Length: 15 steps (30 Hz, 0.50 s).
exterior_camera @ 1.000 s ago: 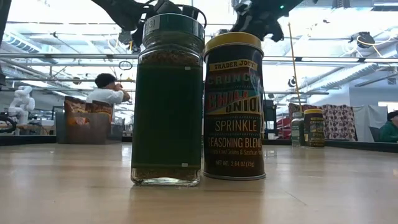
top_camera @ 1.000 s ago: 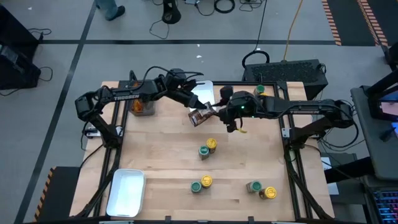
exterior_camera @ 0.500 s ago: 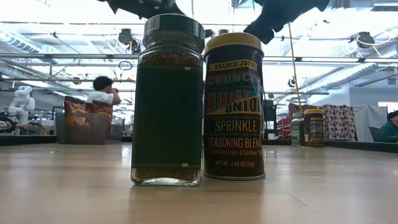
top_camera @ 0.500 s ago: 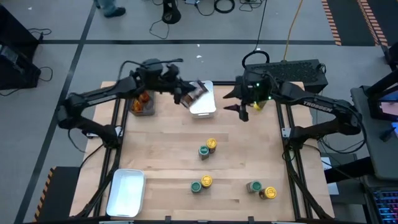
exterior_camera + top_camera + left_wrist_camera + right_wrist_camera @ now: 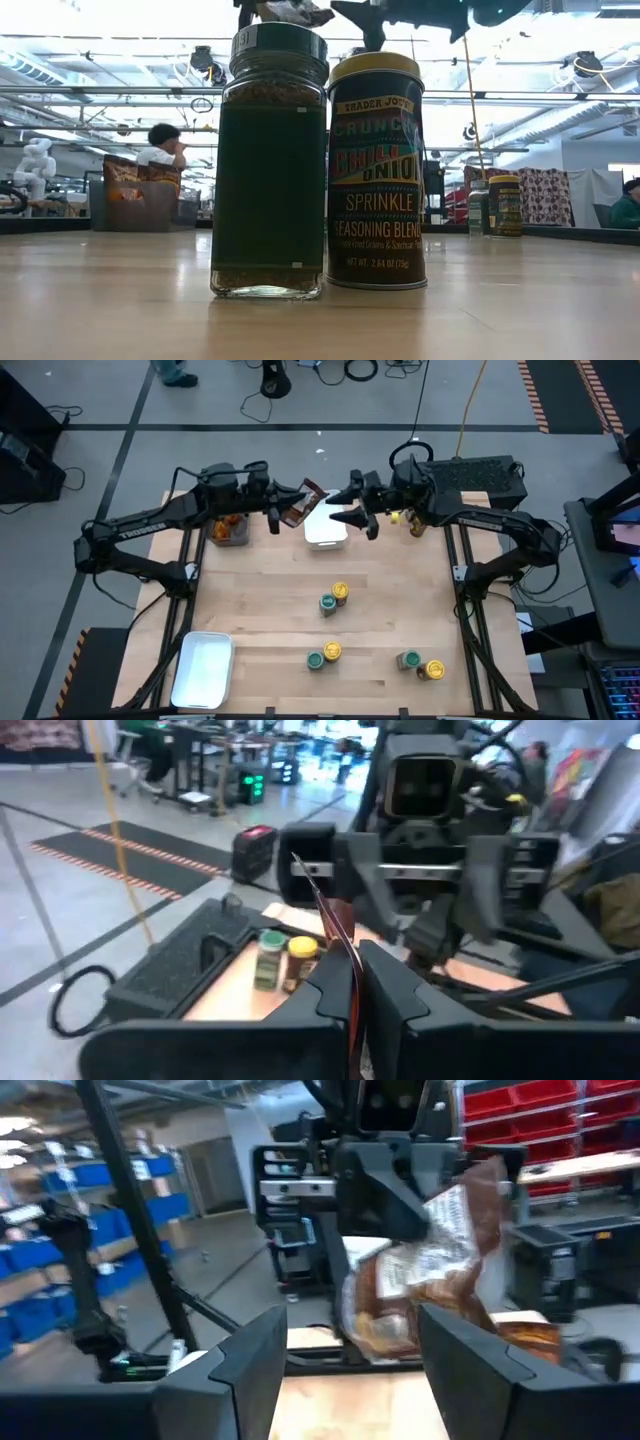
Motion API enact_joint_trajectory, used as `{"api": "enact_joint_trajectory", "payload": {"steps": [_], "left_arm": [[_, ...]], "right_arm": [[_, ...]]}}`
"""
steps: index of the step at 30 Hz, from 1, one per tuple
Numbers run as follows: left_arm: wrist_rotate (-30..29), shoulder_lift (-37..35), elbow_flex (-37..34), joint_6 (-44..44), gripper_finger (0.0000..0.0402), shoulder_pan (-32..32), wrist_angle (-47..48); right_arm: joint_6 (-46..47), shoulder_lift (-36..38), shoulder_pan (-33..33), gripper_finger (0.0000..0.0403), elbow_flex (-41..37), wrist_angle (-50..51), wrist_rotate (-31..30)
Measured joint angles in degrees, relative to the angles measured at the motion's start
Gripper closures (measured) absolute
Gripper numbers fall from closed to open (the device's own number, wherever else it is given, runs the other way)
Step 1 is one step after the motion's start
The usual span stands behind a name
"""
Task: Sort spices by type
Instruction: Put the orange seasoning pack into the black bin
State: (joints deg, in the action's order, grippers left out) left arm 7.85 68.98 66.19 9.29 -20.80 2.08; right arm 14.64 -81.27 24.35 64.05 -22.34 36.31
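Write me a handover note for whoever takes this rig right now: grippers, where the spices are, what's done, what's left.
Left gripper: shut on a brown spice packet, held in the air beside the far white tray.
Right gripper: open, holding nothing, facing the packet over that tray.
Jars: three mixed pairs, each a green-lidded jar beside a yellow-lidded jar, stand on the table's middle and near side; a fourth pair stands at the far right corner.
Dark bin: holds more orange-brown packets.
Done: no jar is in either tray.
Left: place the packet, then sort all the jars; the near-left tray is unused.
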Motion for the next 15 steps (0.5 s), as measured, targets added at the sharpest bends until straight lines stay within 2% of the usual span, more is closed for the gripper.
{"api": "enact_joint_trajectory", "payload": {"steps": [6,11,15], "left_arm": [[-1.94,-1.67,0.0,-0.91,0.0389,0.75,-1.45],[-2.07,-1.68,-0.02,-1.17,0.0389,1.05,-4.78],[-1.9,-0.8,0.02,-0.73,0.0389,1.05,-8.77]], "right_arm": [[3.36,-1.77,-0.1,0.0195,0.0,-2.14,-1.27],[6.05,-2.36,-0.77,0.0195,0.0,-3.44,-7.13],[5.83,-2.36,-2.1,0.0195,0.0,-7.64,-9.26]]}}
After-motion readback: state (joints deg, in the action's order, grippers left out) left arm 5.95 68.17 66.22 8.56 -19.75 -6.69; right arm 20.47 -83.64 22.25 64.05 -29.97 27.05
